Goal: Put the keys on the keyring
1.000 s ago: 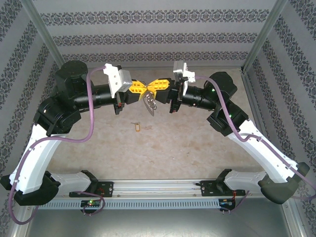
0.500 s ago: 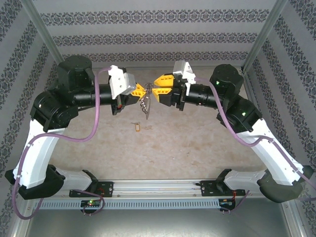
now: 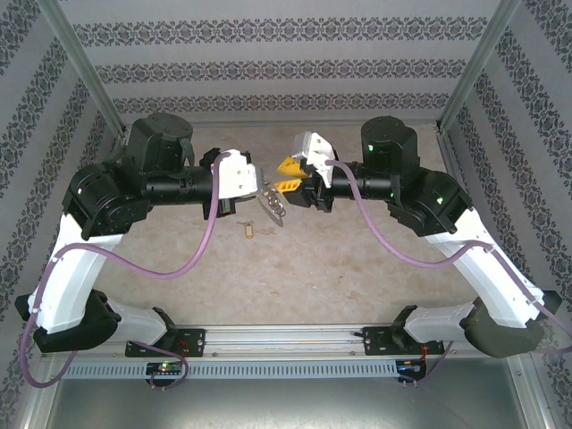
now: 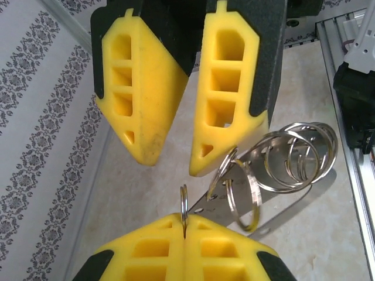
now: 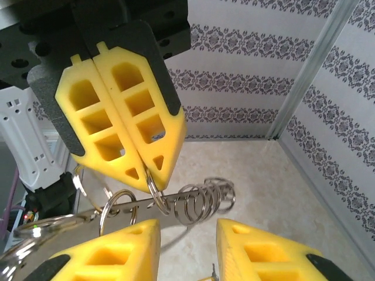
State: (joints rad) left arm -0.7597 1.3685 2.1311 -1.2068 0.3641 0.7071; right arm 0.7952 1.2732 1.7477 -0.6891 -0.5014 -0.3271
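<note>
My left gripper (image 3: 257,185) (image 4: 184,219) is shut on the keyring (image 4: 183,202), a thin silvery ring whose edge stands up between its yellow pads. From that ring hangs the silver-grey metal bunch, the keys (image 3: 273,201). Up close the bunch is a flat holed strip (image 4: 242,192) (image 5: 170,198) threaded with several more rings (image 5: 202,202). It hangs above the table. My right gripper (image 3: 284,176) (image 5: 187,228) faces the left one, open and holding nothing, with its fingers just beside the bunch. In the right wrist view the left gripper (image 5: 149,175) pinches the ring (image 5: 153,190).
A small yellow tag (image 3: 248,230) lies on the beige table (image 3: 340,259) just in front of the grippers. Patterned walls and metal posts (image 3: 469,71) close in the back and sides. The arm bases sit on a rail (image 3: 286,340) at the near edge.
The right gripper has opened and drawn slightly back. Both grippers have moved nearer and lower. The bunch now hangs from the left gripper alone.
</note>
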